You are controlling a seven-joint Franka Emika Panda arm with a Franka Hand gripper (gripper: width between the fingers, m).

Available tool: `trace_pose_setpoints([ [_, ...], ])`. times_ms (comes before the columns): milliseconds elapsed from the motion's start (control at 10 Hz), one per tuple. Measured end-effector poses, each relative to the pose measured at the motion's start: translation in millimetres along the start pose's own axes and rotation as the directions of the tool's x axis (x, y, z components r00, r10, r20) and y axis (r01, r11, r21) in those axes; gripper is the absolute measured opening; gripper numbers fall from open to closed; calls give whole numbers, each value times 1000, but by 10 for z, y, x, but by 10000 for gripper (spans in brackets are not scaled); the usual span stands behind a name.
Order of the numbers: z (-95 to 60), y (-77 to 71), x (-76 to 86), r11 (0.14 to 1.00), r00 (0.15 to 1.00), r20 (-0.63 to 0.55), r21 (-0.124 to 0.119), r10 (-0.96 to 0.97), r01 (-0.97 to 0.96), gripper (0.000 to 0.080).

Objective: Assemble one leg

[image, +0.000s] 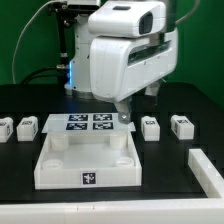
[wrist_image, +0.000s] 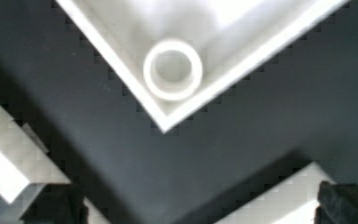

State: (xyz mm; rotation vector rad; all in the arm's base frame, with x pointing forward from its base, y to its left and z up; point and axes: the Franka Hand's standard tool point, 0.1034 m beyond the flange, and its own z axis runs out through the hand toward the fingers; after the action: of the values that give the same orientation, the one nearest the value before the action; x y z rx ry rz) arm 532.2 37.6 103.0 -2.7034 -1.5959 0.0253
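Four small white legs with tags stand on the black table: two at the exterior view's left (image: 5, 128) (image: 27, 126) and two at its right (image: 150, 126) (image: 181, 125). The large white square tray-like piece (image: 60, 165) lies at the front centre. My gripper (image: 125, 117) hangs by its near right corner, apart from every leg. In the wrist view the gripper (wrist_image: 194, 205) is open and empty. Its dark fingertips (wrist_image: 43, 205) stand wide apart. Beyond them I see a corner of the tray-like piece (wrist_image: 114, 30) with a round socket (wrist_image: 171, 68). No leg shows in the wrist view.
The marker board (image: 80, 123) lies behind the tray-like piece, between the two pairs of legs. A white angled bar (image: 205, 170) sits at the exterior view's front right. A white strip (wrist_image: 7, 150) crosses the wrist view's edge.
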Motion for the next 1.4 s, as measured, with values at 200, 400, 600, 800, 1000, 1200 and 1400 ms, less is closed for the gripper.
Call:
trace_pose_setpoints([
  [200,128,-121,-348,982,982,1,6,-189,189,650],
  [400,216,-144,-542,970,970,0,15,-241,241,650],
  [600,212,-143,-531,971,971,0,14,-239,239,650],
  [800,241,-131,-555,960,960,-8,6,-281,281,650],
  [1000,433,-203,-830,889,890,-20,-63,-456,454,650],
  [1200,569,-436,-1035,836,836,-9,-51,-548,547,650],
  [1400,737,-600,-1177,818,818,-17,-32,-575,574,650],
])
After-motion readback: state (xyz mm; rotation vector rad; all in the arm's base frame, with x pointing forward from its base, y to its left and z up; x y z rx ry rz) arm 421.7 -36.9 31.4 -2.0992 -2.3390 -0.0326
